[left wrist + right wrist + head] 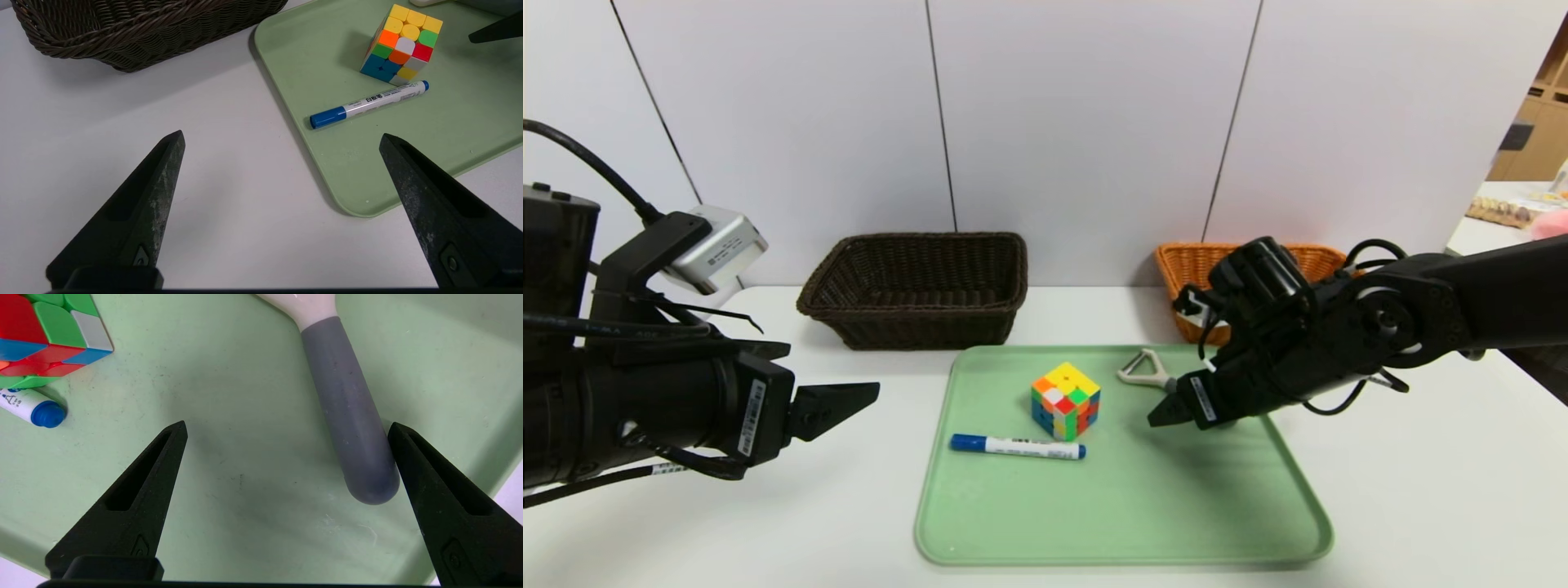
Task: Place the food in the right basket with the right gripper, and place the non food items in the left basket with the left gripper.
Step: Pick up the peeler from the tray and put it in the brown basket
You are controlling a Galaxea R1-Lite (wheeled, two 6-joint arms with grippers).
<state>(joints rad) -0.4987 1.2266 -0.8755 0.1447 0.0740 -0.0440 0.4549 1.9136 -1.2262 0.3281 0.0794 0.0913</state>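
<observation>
A green tray holds three non food items: a colourful puzzle cube, a blue-capped white marker and a peeler with a grey handle. No food shows in any view. My right gripper hangs open low over the tray's right part; the end of the peeler's handle lies just inside one finger, untouched. My left gripper is open and empty above the white table, left of the tray's near corner. The dark brown left basket and the orange right basket stand behind the tray.
A white table carries everything, with a panelled wall close behind the baskets. My right arm reaches in from the right, in front of the orange basket. Another table with objects sits at the far right.
</observation>
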